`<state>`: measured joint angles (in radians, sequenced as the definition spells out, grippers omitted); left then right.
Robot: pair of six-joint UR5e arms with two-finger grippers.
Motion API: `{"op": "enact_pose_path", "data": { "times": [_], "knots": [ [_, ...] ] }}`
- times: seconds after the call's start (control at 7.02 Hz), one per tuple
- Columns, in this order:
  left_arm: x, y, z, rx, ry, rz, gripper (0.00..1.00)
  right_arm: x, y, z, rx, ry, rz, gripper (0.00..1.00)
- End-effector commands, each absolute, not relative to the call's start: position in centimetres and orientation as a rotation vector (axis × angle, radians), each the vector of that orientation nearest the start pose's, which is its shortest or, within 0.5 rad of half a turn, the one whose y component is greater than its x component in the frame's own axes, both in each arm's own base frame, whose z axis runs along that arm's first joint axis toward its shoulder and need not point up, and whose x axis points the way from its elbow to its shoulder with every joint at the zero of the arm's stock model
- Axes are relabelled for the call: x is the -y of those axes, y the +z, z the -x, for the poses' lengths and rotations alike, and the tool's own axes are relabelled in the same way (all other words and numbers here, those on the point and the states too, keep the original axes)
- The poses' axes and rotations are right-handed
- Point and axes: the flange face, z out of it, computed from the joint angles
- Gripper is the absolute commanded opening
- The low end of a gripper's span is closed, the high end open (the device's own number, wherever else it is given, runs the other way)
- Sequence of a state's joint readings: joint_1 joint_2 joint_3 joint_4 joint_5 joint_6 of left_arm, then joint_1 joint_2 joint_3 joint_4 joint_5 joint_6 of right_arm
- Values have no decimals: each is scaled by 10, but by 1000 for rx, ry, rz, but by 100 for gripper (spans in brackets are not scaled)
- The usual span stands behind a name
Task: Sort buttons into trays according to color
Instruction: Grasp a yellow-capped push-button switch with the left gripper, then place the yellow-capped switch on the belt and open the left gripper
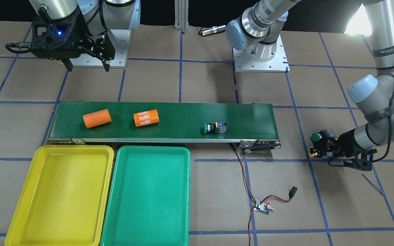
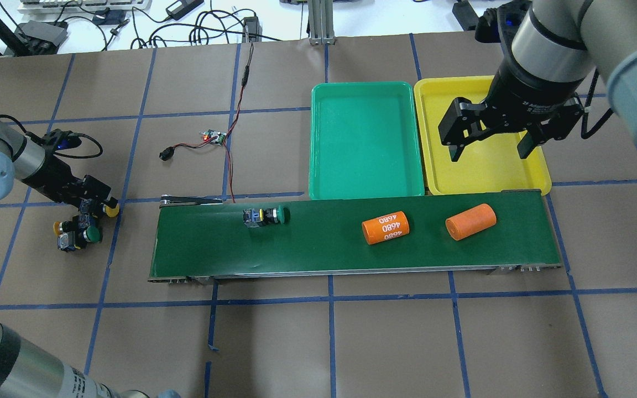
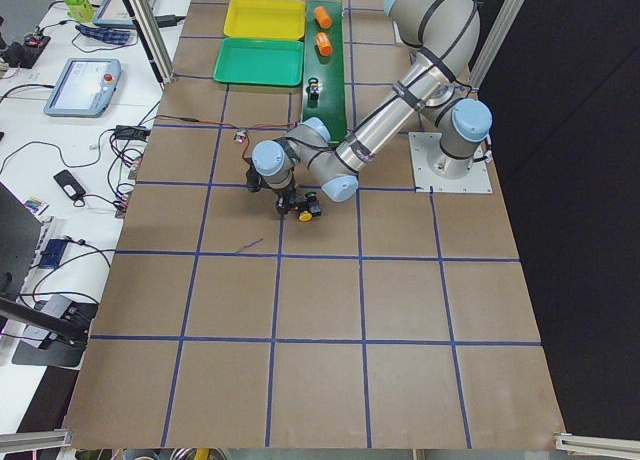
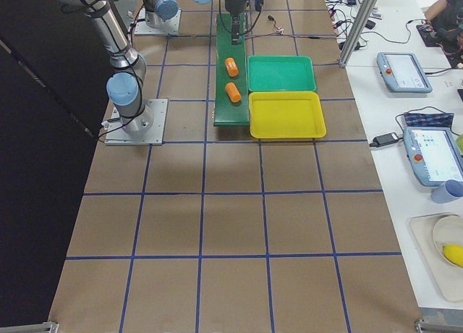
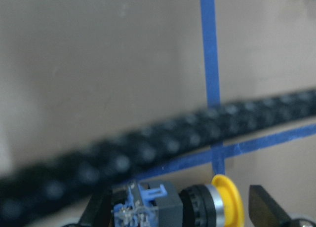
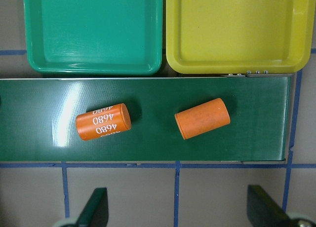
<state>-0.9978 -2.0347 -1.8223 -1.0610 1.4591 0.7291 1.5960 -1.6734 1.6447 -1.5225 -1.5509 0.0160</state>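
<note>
Buttons (image 2: 78, 235) sit clustered on the worktop (image 2: 351, 342) just off the conveyor belt's (image 2: 324, 254) end. One more green-capped button (image 2: 266, 215) lies on the belt, and the yellow tray (image 2: 484, 177) and green tray (image 2: 363, 138) hold none. My left gripper (image 5: 178, 213) is spread around a yellow-capped button (image 5: 224, 207), with a sliver of gap beside the cap. I'd centre on its blocky body before squeezing, so the neighbours aren't dragged along. My right gripper (image 2: 489, 153) hangs spread, raised above the belt.

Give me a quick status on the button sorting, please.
Left gripper open, straddling a yellow button off the belt. Right gripper open, raised, empty. One green button on the belt, two orange cylinders beyond it. Yellow tray, teal tray empty.
</note>
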Motion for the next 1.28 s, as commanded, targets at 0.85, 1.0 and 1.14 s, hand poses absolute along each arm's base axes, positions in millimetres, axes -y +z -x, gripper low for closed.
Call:
{"op": "enact_pose_path", "data": {
  "times": [0.85, 1.0, 1.14],
  "knots": [
    [526, 297, 29, -3242, 120, -190, 9, 445, 492, -144, -3123, 41, 9, 100],
    [502, 292, 76, -3241, 160, -60, 9, 445, 491, -144, -3123, 46, 12, 100],
    [478, 279, 116, -3225, 212, -4, 11, 445, 491, -143, -3123, 46, 16, 100]
  ]
}}
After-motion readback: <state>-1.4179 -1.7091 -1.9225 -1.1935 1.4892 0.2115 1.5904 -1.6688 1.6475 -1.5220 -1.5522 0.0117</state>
